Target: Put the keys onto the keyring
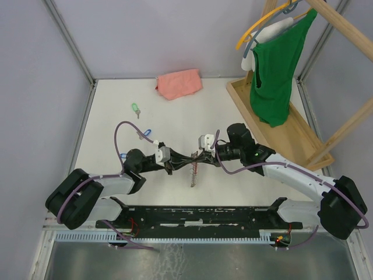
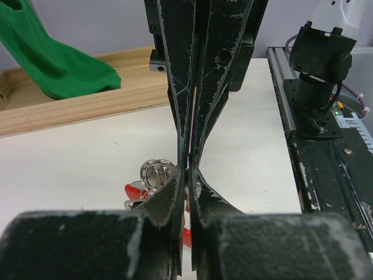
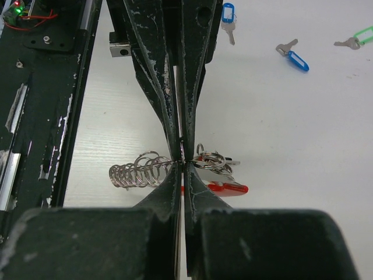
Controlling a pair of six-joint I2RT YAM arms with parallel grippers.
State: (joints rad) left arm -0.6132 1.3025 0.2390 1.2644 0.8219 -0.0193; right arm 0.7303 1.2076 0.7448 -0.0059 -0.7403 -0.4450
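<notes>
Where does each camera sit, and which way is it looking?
Top camera: high behind the arms, looking down on the table; both arms show, left gripper meeting right gripper.
Left wrist: on the left arm, looking rightward toward the green shirt; its own fingers show below.
Right wrist: on the right arm, looking leftward toward a blue key; its own fingers below.
Both wrist views share the keyring and red tag.

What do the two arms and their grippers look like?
The left arm and right arm have white shells with black joints; a purple cable loops along each. The left gripper and right gripper have slim black fingers, scratched whitish. White camera blocks sit behind them.
</notes>
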